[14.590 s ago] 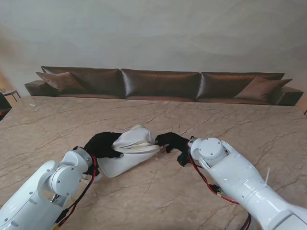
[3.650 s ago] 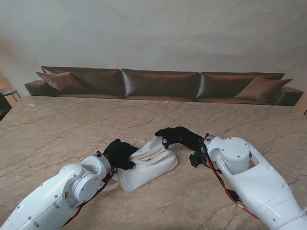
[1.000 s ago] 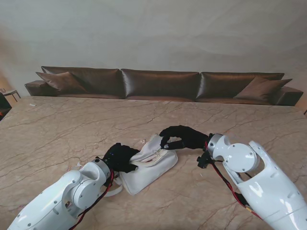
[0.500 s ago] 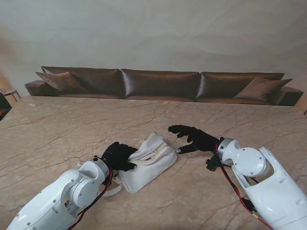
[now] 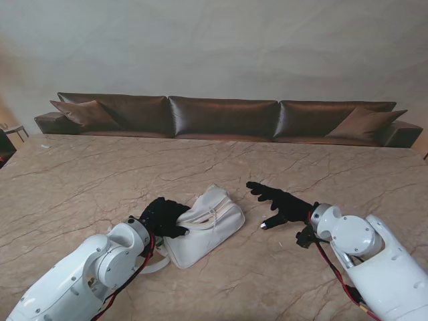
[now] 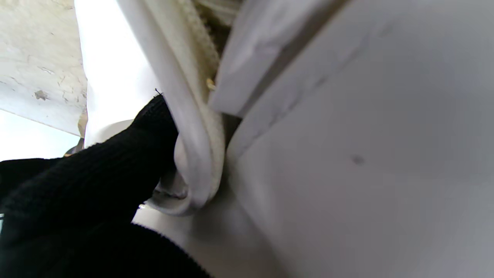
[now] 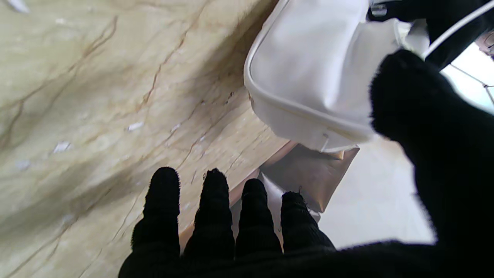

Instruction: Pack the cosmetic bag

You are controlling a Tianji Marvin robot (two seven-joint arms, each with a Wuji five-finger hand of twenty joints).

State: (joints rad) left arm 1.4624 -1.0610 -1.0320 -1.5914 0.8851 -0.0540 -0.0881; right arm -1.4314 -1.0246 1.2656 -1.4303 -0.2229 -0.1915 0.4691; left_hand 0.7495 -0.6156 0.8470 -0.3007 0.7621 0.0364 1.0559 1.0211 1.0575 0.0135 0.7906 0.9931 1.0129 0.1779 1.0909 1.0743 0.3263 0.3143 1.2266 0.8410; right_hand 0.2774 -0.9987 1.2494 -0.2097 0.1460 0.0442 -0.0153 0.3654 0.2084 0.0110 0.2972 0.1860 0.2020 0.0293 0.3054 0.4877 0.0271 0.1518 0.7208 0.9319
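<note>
A wide worktop (image 5: 80, 170) of beige marble with thin brown veins fills the lower part of the stand view and runs back to a straight far edge. Beyond that edge stands a long dark brown leather sofa (image 5: 224, 118) with 3 back cushions and a loose pillow (image 5: 83, 112) at each end, set against a plain pale wall (image 5: 214, 47). At the far left edge of the view a small side table (image 5: 13, 128) is partly seen. The white cosmetics bag (image 5: 204, 224) lies on the worktop near me, slightly left of centre, tilted with its zipped top turned toward the far left; a white strap (image 5: 155, 266) trails from it beside the left arm. The left robot hand (image 5: 162, 216), in a black knit glove, is closed on the bag's left end; in the left wrist view its black fingers (image 6: 127, 162) press against a rounded white piped edge of the bag (image 6: 347, 154), which fills most of that picture. The right robot hand (image 5: 277, 202), also gloved in black, hovers to the right of the bag and apart from it, fingers spread and holding nothing. In the right wrist view 4 fingers (image 7: 216, 216) stretch out straight over the veined marble (image 7: 96, 96), the thumb is a blurred black mass at the side, and the bag's white end (image 7: 308, 77) lies ahead of them without touching. A few small pale flecks (image 7: 135, 126) dot the stone there, too small to make out.
</note>
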